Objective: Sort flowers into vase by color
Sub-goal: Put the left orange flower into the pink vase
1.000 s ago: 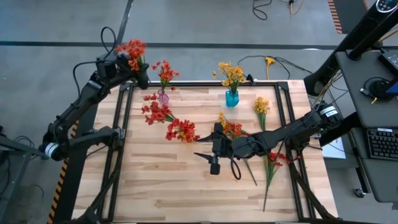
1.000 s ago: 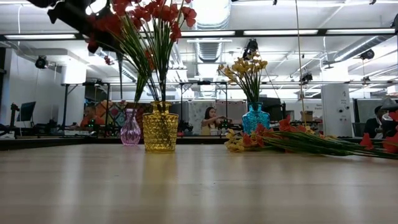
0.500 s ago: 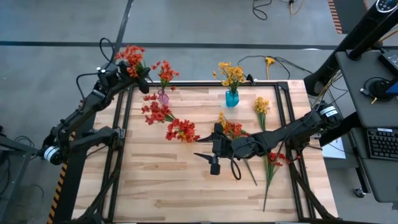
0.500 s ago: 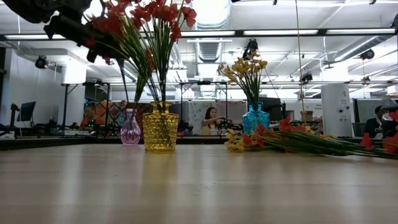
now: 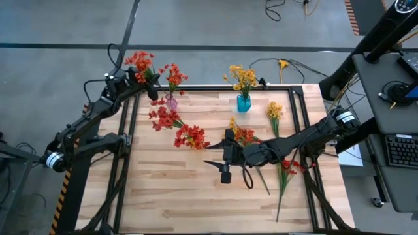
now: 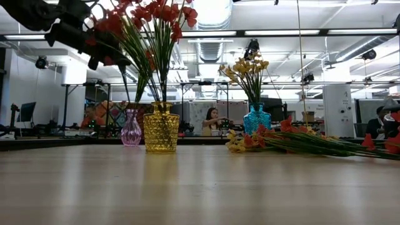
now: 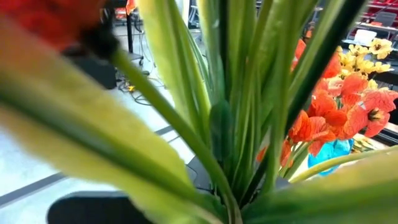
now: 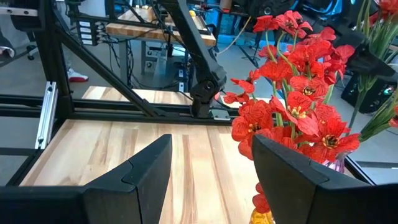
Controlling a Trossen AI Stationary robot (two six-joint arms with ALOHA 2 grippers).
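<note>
Red blossoms fill most of what I can check off so far. From overhead I see a pink vase (image 5: 171, 102) at the far left of the table (image 5: 196, 196) with red stems standing in it, and a blue vase (image 5: 243, 103) further right holding yellow ones. The low view also shows a yellow vase (image 6: 161, 131) just beside the pink one, with red stems in it too.

My left gripper (image 5: 145, 79) is off the table's far left corner, fingers together on a red sprig (image 5: 138, 60); its wrist camera is crowded by green stems and leaves, so I judge this one's stem is already down in the pink vase's mouth but not yet let go.

My right gripper (image 5: 226, 160) rests near the table's middle with its fingers apart and nothing between them.

Plenty is left, I reckon. A yellow sprig (image 5: 274, 111) lies loose to the right of the blue vase. A mixed orange and yellow bunch (image 5: 243, 135) lies just beside my right arm, and another red-tipped stem (image 5: 286, 171) lies toward the right edge. I would call the job roughly half done, with the loose ones on the right side still needing sorting.
</note>
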